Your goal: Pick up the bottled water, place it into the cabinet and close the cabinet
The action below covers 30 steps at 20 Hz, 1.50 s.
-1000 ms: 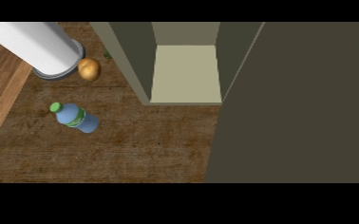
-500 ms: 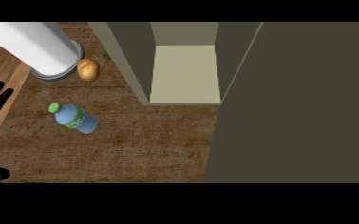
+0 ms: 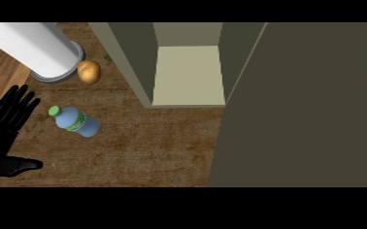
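Note:
The bottled water (image 3: 75, 121), pale blue with a green cap and green label band, stands on the wooden counter at the left. The cabinet (image 3: 188, 75) is open at the top middle, its pale shelf bare, and its dark door (image 3: 294, 106) swings out over the whole right side. My left hand (image 3: 16, 116) shows at the left edge, open with fingers straight and spread, its thumb low near the bottom edge. It is a little left of the bottle and does not touch it. The right hand is out of sight.
A large white cylinder (image 3: 36, 48) on a grey base leans in at the top left. A brown potato (image 3: 89, 71) lies beside it, close to the cabinet's left wall. Bare wooden counter (image 3: 143, 150) spreads below the bottle.
My left hand has come up into view from the lower left edge, rising beside the bottle. The bottle and cabinet have not moved.

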Each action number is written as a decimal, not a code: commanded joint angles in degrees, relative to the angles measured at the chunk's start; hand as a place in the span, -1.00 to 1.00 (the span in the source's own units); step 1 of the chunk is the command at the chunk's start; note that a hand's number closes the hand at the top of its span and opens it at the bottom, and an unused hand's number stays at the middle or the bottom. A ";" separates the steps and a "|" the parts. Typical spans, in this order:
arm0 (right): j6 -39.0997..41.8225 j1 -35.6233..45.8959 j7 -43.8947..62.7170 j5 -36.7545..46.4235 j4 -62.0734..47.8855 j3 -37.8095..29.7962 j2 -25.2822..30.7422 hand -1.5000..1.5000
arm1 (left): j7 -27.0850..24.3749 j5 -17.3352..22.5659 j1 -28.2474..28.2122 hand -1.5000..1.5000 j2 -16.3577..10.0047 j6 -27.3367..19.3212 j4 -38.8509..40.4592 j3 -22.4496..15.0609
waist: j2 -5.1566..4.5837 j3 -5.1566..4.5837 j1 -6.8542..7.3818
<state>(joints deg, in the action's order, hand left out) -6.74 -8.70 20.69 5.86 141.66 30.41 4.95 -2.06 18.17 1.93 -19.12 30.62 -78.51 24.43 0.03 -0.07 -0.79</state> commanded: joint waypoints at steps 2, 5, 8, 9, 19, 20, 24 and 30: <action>0.59 0.22 1.70 1.88 4.10 -2.63 2.16 -1.00 | -8.03 -5.14 4.19 -1.00 -0.93 1.25 13.29 -0.28 | -0.11 0.01 0.06; -1.63 0.50 5.50 6.34 7.10 2.02 1.74 -1.00 | -11.28 -9.37 7.23 -1.00 0.50 -0.82 19.73 -2.47 | -0.08 -0.07 -0.57; -3.07 4.25 9.08 6.96 7.37 2.03 1.15 -1.00 | -17.24 -10.74 8.35 -1.00 -1.23 0.67 27.51 -1.44 | -0.14 -0.13 -0.40; -1.07 -1.03 4.48 2.60 8.24 -1.27 4.45 -1.00 | -17.69 -10.17 7.70 -1.00 -3.44 2.94 28.65 -0.77 | -0.09 -0.01 -0.31; -3.84 2.38 1.80 5.51 3.18 0.83 3.43 -1.00 | -35.24 -18.05 15.54 -1.00 -3.10 0.74 49.31 -3.42 | -0.17 -0.05 -0.17; -4.16 -1.48 2.09 6.83 7.65 4.86 4.71 -1.00 | -37.92 -18.88 14.59 -1.00 -2.75 -0.14 51.50 -3.33 | -0.14 -0.12 -0.93; -5.23 4.50 5.72 5.27 4.82 1.89 3.96 -1.00 | -40.48 -19.40 20.50 -1.00 -3.00 -2.63 57.93 -2.63 | -0.42 -0.20 -0.98; -5.79 2.21 1.00 3.62 3.39 2.09 5.39 -1.00 | -43.88 -18.89 23.38 -1.00 -2.94 -3.40 62.25 -1.73 | -0.50 -0.17 -1.25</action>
<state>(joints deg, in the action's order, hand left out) -12.80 -5.03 22.15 6.60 141.47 33.08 9.03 -40.86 -0.78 23.05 -21.83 25.68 -19.88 21.91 -0.32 -0.24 -1.78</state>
